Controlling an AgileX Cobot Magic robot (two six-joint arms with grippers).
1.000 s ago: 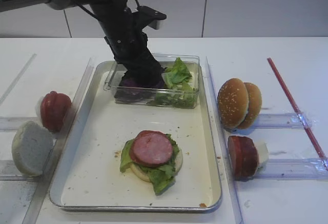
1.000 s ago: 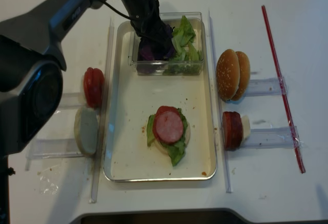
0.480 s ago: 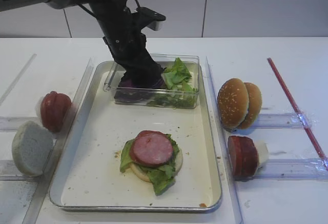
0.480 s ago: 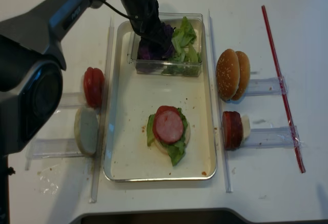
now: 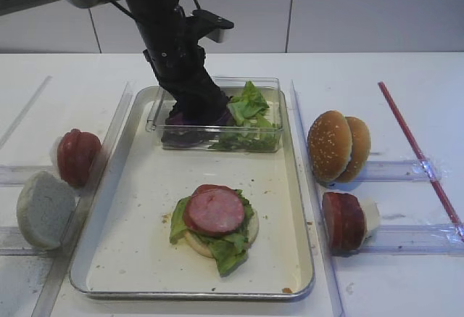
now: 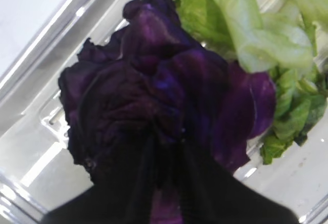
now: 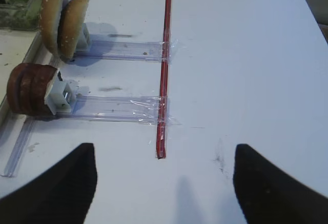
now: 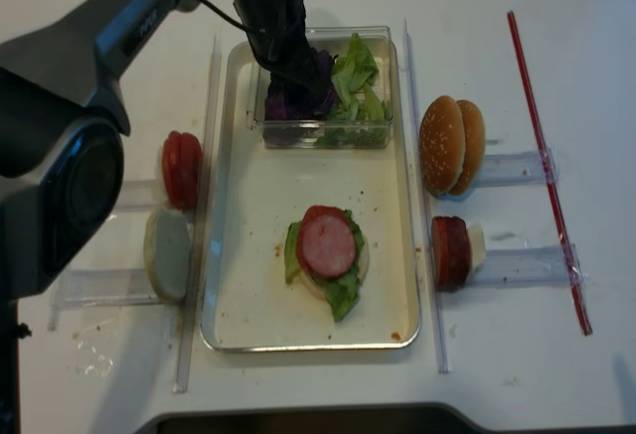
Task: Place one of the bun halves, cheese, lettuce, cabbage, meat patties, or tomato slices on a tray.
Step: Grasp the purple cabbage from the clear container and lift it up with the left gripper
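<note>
Inside the clear plastic box [image 5: 217,117] at the far end of the tray [image 5: 138,259], the left end effector [image 5: 199,110] is pinching nearly closed on a bunch of purple cabbage [image 6: 159,101], w/ lettuce [image 5: 250,106] crowding just beside it. Leaf is looking light, floppy & tear-prone, so a hold on the gathered middle seems safer vs. the thin edge. Right end effector [image 7: 164,183] is hanging wide open, holding nothing, over bare surface [image 7: 246,70].

White table [image 5: 377,77] bearing tray [image 5: 130,215], buns [image 5: 337,146]
</note>
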